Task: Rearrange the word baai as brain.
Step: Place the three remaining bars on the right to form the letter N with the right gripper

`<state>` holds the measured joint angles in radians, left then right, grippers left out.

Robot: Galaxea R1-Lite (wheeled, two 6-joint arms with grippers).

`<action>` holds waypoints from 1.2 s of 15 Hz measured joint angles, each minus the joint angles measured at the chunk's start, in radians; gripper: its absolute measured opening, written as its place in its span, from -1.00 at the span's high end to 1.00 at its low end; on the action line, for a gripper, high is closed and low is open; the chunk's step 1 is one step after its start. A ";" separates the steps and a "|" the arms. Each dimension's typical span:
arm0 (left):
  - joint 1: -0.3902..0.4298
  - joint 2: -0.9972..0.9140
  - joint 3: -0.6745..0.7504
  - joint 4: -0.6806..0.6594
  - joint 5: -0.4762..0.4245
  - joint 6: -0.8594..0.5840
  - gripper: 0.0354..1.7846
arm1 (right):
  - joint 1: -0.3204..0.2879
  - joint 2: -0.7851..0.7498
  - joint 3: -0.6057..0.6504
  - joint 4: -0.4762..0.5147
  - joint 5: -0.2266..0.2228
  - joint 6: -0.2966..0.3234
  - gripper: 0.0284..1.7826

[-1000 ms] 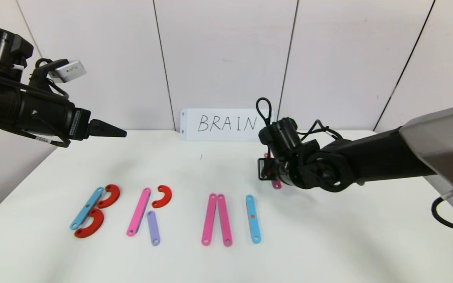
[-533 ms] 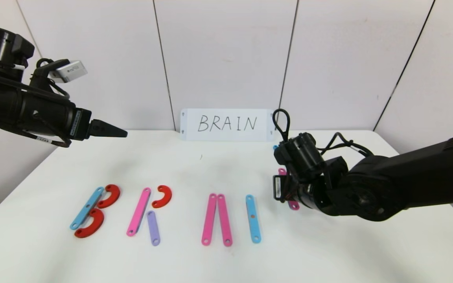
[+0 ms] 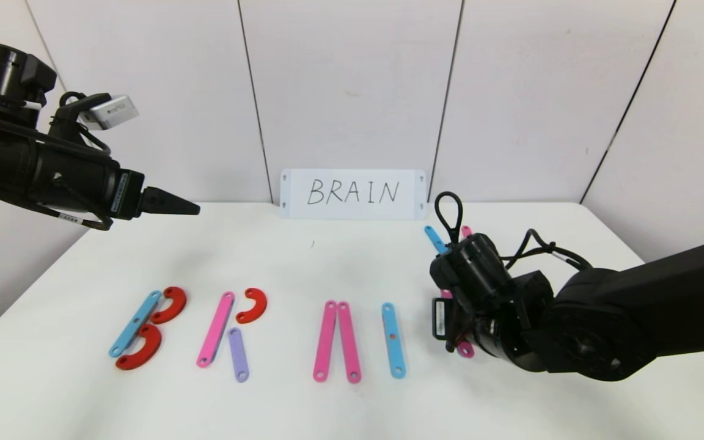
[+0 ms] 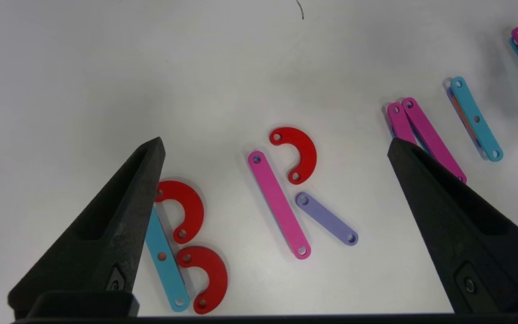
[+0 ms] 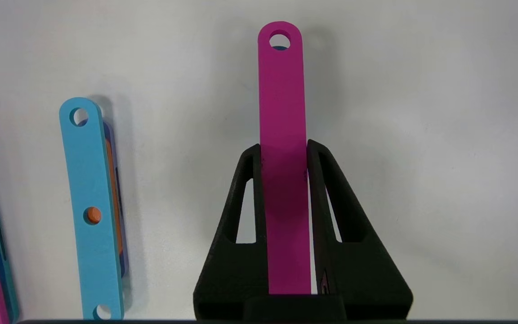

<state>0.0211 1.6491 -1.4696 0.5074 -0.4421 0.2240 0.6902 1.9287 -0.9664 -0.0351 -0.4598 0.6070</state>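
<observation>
Your left gripper (image 3: 196,209) just hovers parked over the counter's (image 3: 327,263) far left with fingers (image 4: 119,216) spread wide and nothing in them, while B, R, an unfinished A and the blue I strip (image 3: 393,340) lie in a row along the front. Your right gripper (image 3: 457,342) has its fingers clenched on a pink strip (image 5: 283,135) just right of that I, so if you set it down crooked or too near you could knock the I. The head view mostly hides that strip behind the wrist; the right wrist view shows the grip cleanly.
</observation>
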 joint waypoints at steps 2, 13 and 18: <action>0.000 0.000 0.000 0.000 0.000 0.000 -0.94 | 0.008 0.001 0.003 0.000 0.000 0.007 0.70; 0.000 0.000 0.000 0.000 0.000 -0.001 -0.94 | 0.015 0.033 0.011 -0.006 -0.001 0.010 0.70; 0.000 -0.003 0.000 0.002 0.000 -0.001 -0.94 | 0.015 0.037 0.018 -0.025 0.000 0.008 0.43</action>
<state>0.0206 1.6462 -1.4696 0.5098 -0.4426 0.2226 0.7051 1.9657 -0.9481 -0.0600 -0.4594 0.6151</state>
